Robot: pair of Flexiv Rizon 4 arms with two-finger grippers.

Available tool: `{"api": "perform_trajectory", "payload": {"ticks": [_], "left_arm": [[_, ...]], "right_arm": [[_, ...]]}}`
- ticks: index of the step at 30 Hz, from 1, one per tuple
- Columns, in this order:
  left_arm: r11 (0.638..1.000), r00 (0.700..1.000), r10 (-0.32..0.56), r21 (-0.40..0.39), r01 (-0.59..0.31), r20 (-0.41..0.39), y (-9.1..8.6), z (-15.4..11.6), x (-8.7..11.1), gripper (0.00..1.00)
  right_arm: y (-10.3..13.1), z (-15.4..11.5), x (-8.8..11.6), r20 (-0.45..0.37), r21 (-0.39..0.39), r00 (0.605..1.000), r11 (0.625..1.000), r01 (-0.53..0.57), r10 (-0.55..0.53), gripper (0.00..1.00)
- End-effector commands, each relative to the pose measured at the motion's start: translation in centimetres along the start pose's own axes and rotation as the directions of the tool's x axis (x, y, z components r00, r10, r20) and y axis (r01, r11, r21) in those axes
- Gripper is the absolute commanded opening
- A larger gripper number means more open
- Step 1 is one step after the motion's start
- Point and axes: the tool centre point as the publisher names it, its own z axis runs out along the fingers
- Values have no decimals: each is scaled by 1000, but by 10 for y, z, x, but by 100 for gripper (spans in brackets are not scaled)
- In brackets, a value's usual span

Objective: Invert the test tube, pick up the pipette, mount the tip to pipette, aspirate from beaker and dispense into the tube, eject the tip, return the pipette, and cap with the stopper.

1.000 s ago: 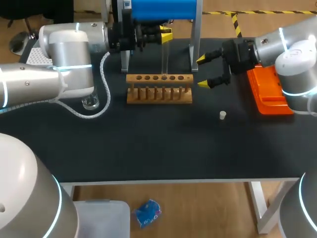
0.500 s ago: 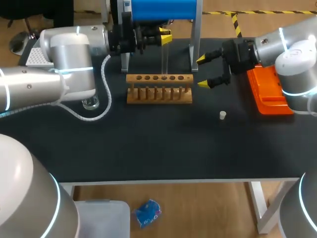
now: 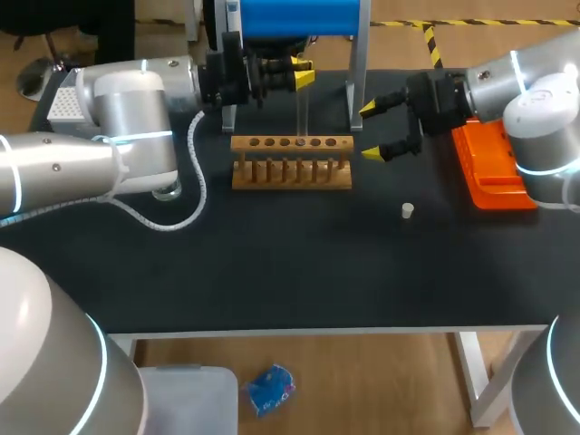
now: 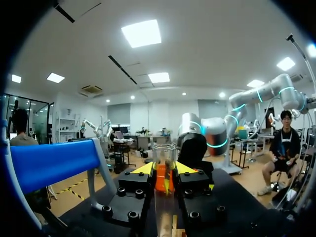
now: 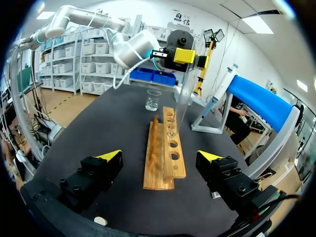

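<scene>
— Anything new since a second ago?
— Only a small swing of the left arm [image 3: 118,136]. Left fingers [image 3: 305,80] clamped on the test tube [image 3: 300,113], upright, mouth up, bottom at a hole of the rack [image 3: 291,172].
— On the right?
— No move. Right fingers [image 3: 372,153] wide apart, empty, beside the rack's end.
— Meaning?
— Probably flipping done, seating nearly so. Pipette next; stopper [image 3: 408,210] waiting on the surface [image 3: 272,272].

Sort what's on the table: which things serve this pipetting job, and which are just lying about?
Job: test tube, gripped by the left hand at the wooden rack; beaker; stopper.
No role visible now: orange tray; blue-topped stand.
</scene>
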Motion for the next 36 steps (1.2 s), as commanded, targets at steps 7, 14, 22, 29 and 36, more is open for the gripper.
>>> {"api": "perform_trajectory", "payload": {"ticks": [7,14,22,29,36], "left_arm": [[999,999,49,21,-50,20,-2,-3,1,0],[998,998,57,-2,-57,4,0,-1,4,0],[996,996,84,-14,-84,-14,3,4,8,0],[997,996,82,-11,-83,-18,11,6,10,0],[997,997,75,-9,-75,-21,16,4,13,0]], "right_arm": [[0,0,0,0,1,1000,1000,0,0,100],[0,0,0,0,1,1000,1000,0,0,100],[0,0,0,0,1,1000,1000,0,0,100],[0,0,0,0,1,1000,1000,0,0,100],[0,0,0,0,1,1000,1000,0,0,100]]}}
